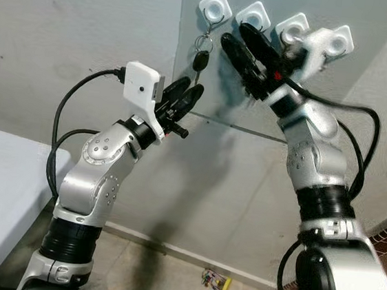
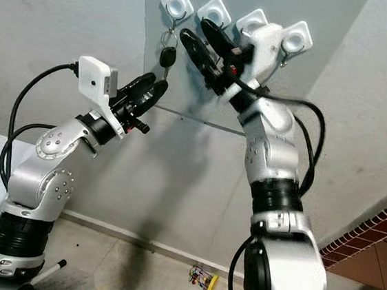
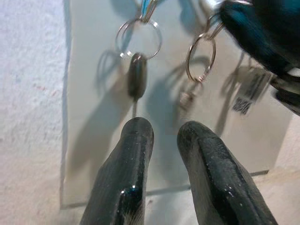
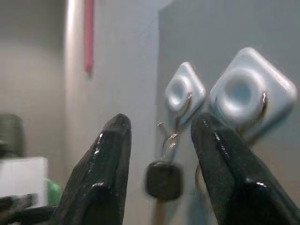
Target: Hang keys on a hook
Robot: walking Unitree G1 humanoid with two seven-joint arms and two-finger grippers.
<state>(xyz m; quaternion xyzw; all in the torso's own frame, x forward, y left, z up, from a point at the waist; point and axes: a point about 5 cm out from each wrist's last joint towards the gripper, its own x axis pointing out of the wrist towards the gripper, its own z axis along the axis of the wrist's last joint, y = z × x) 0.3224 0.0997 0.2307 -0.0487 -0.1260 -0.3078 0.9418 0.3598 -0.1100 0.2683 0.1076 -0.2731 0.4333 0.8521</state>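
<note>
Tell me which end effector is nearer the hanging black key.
Left. The left end effector is just below the key, fingers nearly closed. The right end effector is beside it, open.

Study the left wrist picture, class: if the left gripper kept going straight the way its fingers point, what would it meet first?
Probably the black key hanging by its ring from the leftmost hook; the left gripper, fingers apart, points just below it. Behind stands the grey panel. Depth is uncertain.
</note>
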